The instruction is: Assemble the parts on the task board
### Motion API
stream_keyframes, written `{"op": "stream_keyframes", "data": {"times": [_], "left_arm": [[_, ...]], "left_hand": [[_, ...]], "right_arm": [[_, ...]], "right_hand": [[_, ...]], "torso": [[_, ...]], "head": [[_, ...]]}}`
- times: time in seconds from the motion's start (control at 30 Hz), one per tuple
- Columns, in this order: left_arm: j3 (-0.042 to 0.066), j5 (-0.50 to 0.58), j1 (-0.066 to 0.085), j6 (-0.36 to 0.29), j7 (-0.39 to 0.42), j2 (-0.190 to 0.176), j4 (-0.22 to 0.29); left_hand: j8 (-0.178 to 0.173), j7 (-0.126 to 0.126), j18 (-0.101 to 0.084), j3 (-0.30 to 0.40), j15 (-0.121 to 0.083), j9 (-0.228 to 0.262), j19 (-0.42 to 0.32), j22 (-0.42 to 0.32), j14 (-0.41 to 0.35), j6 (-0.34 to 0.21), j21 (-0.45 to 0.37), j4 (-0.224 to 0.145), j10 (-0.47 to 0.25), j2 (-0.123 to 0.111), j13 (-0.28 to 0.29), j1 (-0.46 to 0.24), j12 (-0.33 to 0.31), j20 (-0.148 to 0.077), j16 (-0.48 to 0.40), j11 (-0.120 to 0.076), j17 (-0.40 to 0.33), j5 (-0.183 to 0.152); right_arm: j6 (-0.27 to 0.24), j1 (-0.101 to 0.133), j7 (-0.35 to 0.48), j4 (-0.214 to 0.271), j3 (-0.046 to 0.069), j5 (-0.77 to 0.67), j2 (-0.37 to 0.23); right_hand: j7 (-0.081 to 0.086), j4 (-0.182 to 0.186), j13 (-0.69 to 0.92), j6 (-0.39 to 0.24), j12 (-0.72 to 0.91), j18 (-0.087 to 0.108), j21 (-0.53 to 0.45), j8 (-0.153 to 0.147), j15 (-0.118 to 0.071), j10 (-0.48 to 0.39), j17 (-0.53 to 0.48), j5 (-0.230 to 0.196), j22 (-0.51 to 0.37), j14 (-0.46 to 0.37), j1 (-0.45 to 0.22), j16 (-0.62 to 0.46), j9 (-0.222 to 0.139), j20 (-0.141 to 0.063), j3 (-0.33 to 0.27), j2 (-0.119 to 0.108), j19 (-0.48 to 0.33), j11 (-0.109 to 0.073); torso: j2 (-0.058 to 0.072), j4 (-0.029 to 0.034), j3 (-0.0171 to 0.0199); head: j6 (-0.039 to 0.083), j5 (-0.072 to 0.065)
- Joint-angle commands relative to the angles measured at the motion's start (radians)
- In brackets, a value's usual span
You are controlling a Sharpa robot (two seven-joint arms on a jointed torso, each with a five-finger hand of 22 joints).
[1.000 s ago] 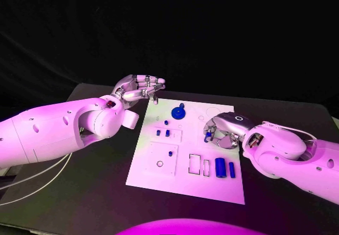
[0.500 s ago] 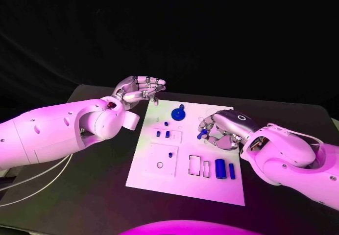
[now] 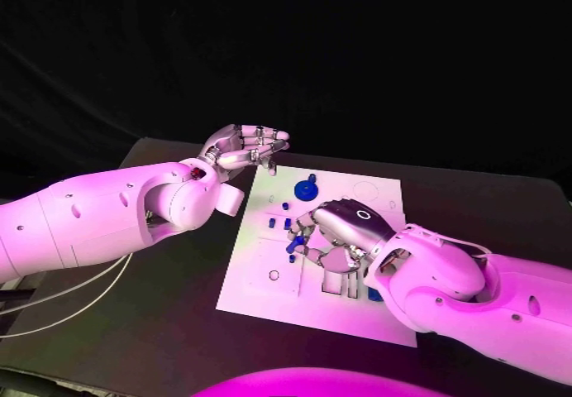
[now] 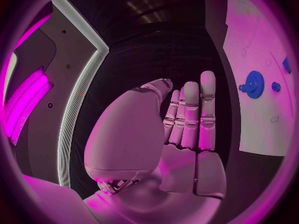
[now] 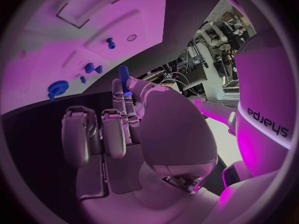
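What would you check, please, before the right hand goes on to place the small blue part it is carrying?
1. Part held: ok. The right hand pinches a small blue part in its fingers.
2. Hand over the task board: ok.
3. Target recess for this part: cannot tell which one.
4. Left hand out of the way: ok; it is off the board's far left corner and holds nothing.
5. Blue gear away from the right hand: ok; it is farther back on the board.
6. Part's tilt in the grip: cannot tell.

White task board (image 3: 256, 281) on black table (image 3: 143, 331)
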Motion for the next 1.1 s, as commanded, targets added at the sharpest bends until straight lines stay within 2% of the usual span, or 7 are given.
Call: {"op": "stream_keyframes", "data": {"times": [0.03,0.3,0.47,0.8,1.1], "left_arm": [[0.001,0.004,0.001,0.017,0.006,0.006,0.000],[0.000,0.004,0.001,0.016,0.005,0.012,0.000],[0.000,0.004,0.001,0.017,0.005,0.013,0.000],[0.000,0.004,0.001,0.017,0.004,0.013,-0.001],[0.000,0.004,0.001,0.017,0.003,0.012,-0.001]], "left_hand": [[-0.005,0.006,0.007,0.008,0.001,-0.001,-0.005,-0.001,-0.006,0.001,-0.006,-0.001,-0.007,-0.009,-0.001,0.000,0.001,-0.002,0.005,-0.002,-0.002,0.004],[-0.005,0.006,0.007,0.009,0.001,-0.002,-0.005,-0.001,-0.006,0.001,-0.006,-0.001,-0.008,-0.009,-0.001,0.000,0.001,-0.002,0.005,-0.002,-0.002,0.004],[-0.005,0.006,0.007,0.009,0.001,-0.002,-0.005,-0.001,-0.006,0.001,-0.006,-0.001,-0.008,-0.009,-0.001,0.000,0.001,-0.002,0.005,-0.002,-0.002,0.004],[-0.005,0.006,0.007,0.009,0.001,-0.002,-0.005,-0.001,-0.006,0.001,-0.006,-0.001,-0.008,-0.009,-0.001,0.000,0.001,-0.002,0.005,-0.002,-0.002,0.004],[-0.005,0.006,0.007,0.011,0.001,-0.002,-0.005,-0.001,-0.006,0.001,-0.006,-0.002,-0.008,-0.009,-0.001,-0.001,0.002,-0.002,0.005,-0.002,-0.004,0.004]], "right_arm": [[0.002,-0.019,0.036,-0.027,-0.004,0.000,0.037],[0.017,-0.061,0.050,-0.093,-0.011,-0.004,0.111],[0.036,-0.075,0.050,-0.121,-0.014,-0.008,0.134],[0.091,-0.083,0.031,-0.155,-0.017,-0.033,0.150],[0.123,-0.084,0.026,-0.162,-0.017,-0.041,0.155]], "right_hand": [[0.001,0.001,0.001,0.009,-0.007,-0.019,-0.002,0.025,-0.007,0.000,0.004,0.006,0.179,0.052,0.000,0.000,0.037,-0.006,0.005,-0.007,0.044,-0.003],[0.002,-0.002,0.001,0.008,-0.008,-0.019,-0.004,0.026,-0.007,0.001,0.003,0.009,0.179,0.052,0.000,0.000,0.038,-0.006,0.007,-0.007,0.043,-0.002],[0.002,-0.002,0.001,0.008,-0.008,-0.019,-0.004,0.026,-0.007,0.001,0.003,0.009,0.179,0.052,0.000,0.000,0.038,-0.006,0.007,-0.007,0.043,-0.002],[0.002,-0.003,0.001,0.007,-0.008,-0.019,-0.004,0.026,-0.007,0.001,0.003,0.010,0.179,0.052,-0.001,0.000,0.039,-0.006,0.007,-0.007,0.043,-0.002],[0.003,-0.003,0.001,0.007,-0.009,-0.019,-0.003,0.027,-0.006,0.001,0.001,0.011,0.179,0.052,-0.003,-0.001,0.040,-0.006,0.008,-0.007,0.044,-0.001]], "torso": [[0.001,0.0013,-0.0001],[0.002,0.0001,0.0007],[0.002,0.0006,0.0014],[0.002,-0.0011,0.0020],[0.002,0.0005,0.0012]], "head": [[0.000,0.006],[-0.002,0.018],[-0.005,0.021],[-0.009,0.023],[-0.011,0.022]]}}
